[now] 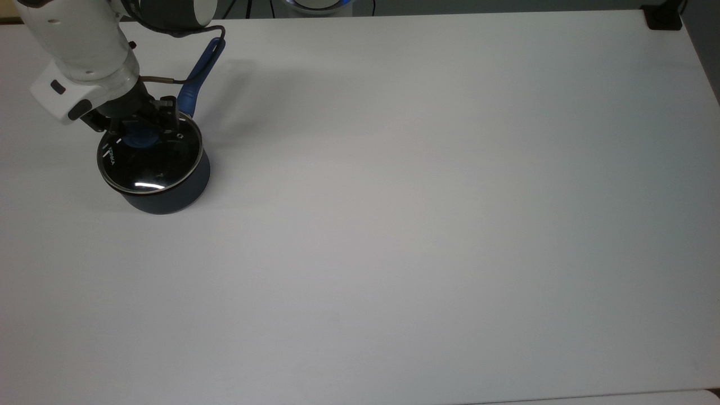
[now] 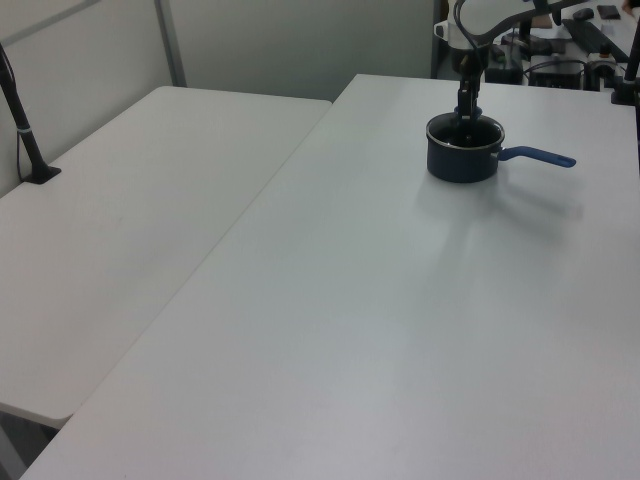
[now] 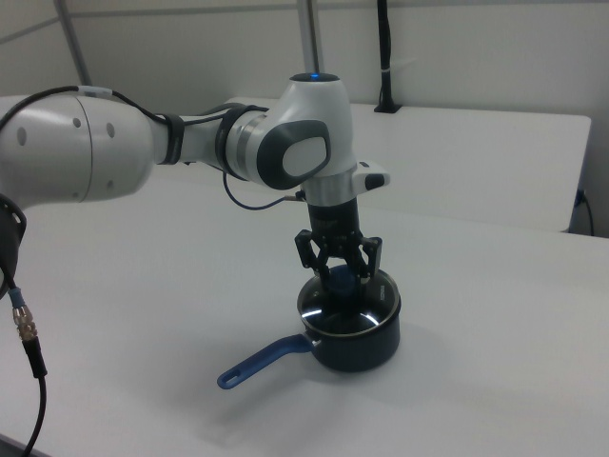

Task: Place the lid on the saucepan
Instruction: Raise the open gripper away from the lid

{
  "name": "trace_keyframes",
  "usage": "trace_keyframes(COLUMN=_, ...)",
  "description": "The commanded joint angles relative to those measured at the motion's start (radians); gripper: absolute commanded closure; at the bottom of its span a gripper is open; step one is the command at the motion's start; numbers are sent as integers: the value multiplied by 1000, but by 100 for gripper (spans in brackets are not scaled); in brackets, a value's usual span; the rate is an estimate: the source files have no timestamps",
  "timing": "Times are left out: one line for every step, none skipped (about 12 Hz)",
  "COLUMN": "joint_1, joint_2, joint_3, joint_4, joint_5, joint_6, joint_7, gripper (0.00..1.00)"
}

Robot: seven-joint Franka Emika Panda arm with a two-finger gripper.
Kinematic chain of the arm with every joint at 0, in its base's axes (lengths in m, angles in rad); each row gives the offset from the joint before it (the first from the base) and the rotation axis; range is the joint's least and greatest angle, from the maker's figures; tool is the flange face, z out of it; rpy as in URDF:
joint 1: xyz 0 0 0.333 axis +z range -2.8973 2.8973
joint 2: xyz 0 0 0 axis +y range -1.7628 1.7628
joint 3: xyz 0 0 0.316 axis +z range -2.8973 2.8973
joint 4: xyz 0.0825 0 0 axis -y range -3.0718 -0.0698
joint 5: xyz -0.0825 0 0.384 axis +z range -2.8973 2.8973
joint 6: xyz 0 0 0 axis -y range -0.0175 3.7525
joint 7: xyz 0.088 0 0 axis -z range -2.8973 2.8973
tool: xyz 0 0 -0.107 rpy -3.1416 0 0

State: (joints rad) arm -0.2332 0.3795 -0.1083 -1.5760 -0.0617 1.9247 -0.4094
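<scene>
1. The saucepan (image 1: 169, 194) stands near the far left corner of the white tabletop (image 1: 427, 225) in the top view.
2. Its long blue handle (image 1: 199, 70) points toward the tabletop's far edge.
3. The glass lid (image 1: 151, 163) sits over the saucepan's mouth.
4. The gripper (image 1: 139, 130) comes straight down and its fingers (image 3: 310, 255) are closed on the lid's blue knob (image 3: 343, 281).

In the top view the arm (image 1: 84, 50) runs off the upper edge, and the jaws cover part of the lid's knob (image 1: 138, 139). In the left view the lid (image 2: 465, 131) is too small for you to judge, though it seems seated on the saucepan (image 2: 462, 160).
</scene>
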Motion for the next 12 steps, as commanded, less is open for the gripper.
trace_keyframes(joint_1=9, joint_2=-10, joint_3=-7, joint_4=-2, joint_5=-20, joint_6=-16, joint_7=-12, gripper=18)
trace_keyframes(joint_1=8, joint_2=-8, joint_3=-7, joint_4=-2, joint_5=-20, joint_6=-15, joint_7=-11, gripper=0)
trace_keyframes(joint_1=8, joint_2=-10, joint_3=-7, joint_4=-2, joint_5=-20, joint_6=-15, joint_7=-11, gripper=0)
trace_keyframes(joint_1=6, joint_2=-10, joint_3=-7, joint_4=-2, joint_5=-20, joint_6=-15, joint_7=-11, gripper=0)
trace_keyframes(joint_1=6, joint_2=-11, joint_3=-7, joint_4=1, joint_5=-20, joint_6=-16, joint_7=-9, gripper=0)
trace_keyframes(joint_1=6, joint_2=-19, joint_3=-8, joint_4=7, joint_5=-20, joint_6=-23, joint_7=-8, gripper=0)
trace_keyframes(joint_1=9, joint_2=-33, joint_3=-8, joint_4=11, joint_5=-23, joint_6=-26, joint_7=9, gripper=0)
trace_keyframes(joint_1=12, joint_2=-57, joint_3=-2, joint_4=11, joint_5=-45, joint_6=-38, joint_7=59, gripper=0)
trace_keyframes(joint_1=23, joint_2=-82, joint_3=5, joint_4=11, joint_5=-68, joint_6=-56, joint_7=113, gripper=0)
trace_keyframes(joint_1=56, joint_2=-106, joint_3=6, joint_4=11, joint_5=-72, joint_6=-81, joint_7=177, gripper=0)
trace_keyframes(joint_1=90, joint_2=-146, joint_3=6, joint_4=11, joint_5=-70, joint_6=-120, joint_7=237, gripper=0)
trace_keyframes(joint_1=132, joint_2=-180, joint_3=7, joint_4=10, joint_5=-66, joint_6=-159, joint_7=283, gripper=0)
